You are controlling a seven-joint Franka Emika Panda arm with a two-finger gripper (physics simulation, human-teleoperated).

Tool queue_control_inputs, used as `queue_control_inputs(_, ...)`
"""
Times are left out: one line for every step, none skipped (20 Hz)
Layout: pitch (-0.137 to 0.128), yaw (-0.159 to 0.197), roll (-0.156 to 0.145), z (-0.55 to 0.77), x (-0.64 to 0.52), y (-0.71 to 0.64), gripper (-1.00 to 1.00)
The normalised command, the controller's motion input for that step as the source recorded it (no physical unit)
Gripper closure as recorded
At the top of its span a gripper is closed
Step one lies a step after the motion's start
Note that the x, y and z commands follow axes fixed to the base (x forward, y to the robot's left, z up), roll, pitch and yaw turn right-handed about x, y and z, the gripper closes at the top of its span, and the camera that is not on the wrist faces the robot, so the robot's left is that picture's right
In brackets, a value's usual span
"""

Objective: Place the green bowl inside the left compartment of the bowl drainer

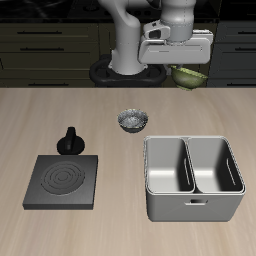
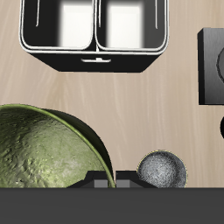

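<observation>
High above the table's back edge, my gripper (image 1: pixel 185 66) is shut on the rim of the green bowl (image 1: pixel 189 75), which hangs just beneath it. The wrist view shows the bowl (image 2: pixel 44 153) close up, olive with a mottled inside, held at its rim by the gripper (image 2: pixel 105 184). The bowl drainer (image 1: pixel 150 190) stands near the table's front edge, well forward of the bowl and below it. Its left compartment (image 1: pixel 216 166) holds nothing, and the same well (image 2: pixel 63 22) shows in the wrist view beside its twin. The fingertips are in sight at the bottom of the wrist view.
A grey-and-white patterned bowl (image 1: pixel 131 120) sits mid-table, to the left of the held bowl and the drainer, and is also in the wrist view (image 2: pixel 162 171). A flat black stove plate (image 1: pixel 62 180) lies toward the front, with a small black knob (image 1: pixel 72 140) just behind it.
</observation>
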Motion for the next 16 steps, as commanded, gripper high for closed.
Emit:
queue_control_inputs(0.087, -0.052, -0.025, 0.3, 0.49, 0.07, 1.0)
queue_control_inputs(-0.012, 0.053, 0.021, 0.25, 0.35, 0.12, 1.0)
queue_control_inputs(-0.031, 0.085, -0.058, 0.21, 0.47, 0.04, 1.0)
queue_control_inputs(0.078, -0.036, -0.05, 0.11, 0.49, 0.01, 1.0)
queue_control_inputs(0.062, 0.036, 0.044, 0.09, 0.47, 0.2, 1.0)
queue_control_inputs(0.0, 0.051, 0.003, 0.02, 0.18, -0.01, 1.0)
queue_control_inputs(0.076, 0.082, -0.052, 0.02, 0.61, 0.07, 1.0)
queue_control_inputs(0.017, 0.04, -0.007, 0.14, 0.5, 0.17, 1.0)
queue_control_inputs(0.103, 0.008, 0.02, 0.14, 0.96, 0.24, 1.0)
queue_control_inputs(0.029, -0.03, 0.031, 0.13, 0.48, 0.15, 1.0)
queue_control_inputs(0.0, 0.0, 0.0, 0.0, 0.03, -0.05, 1.0)
queue_control_inputs(0.0, 0.0, 0.0, 0.0, 0.0, 0.0, 1.0)
queue_control_inputs(0.194, -0.088, 0.082, 0.15, 1.46, 0.25, 1.0)
queue_control_inputs(0.052, -0.046, 0.104, 0.0, 0.34, 0.07, 1.0)
queue_control_inputs(0.029, 0.032, -0.069, 0.0, 0.47, -0.1, 1.0)
queue_control_inputs(0.013, 0.0, -0.061, 0.07, 0.71, -0.01, 1.0)
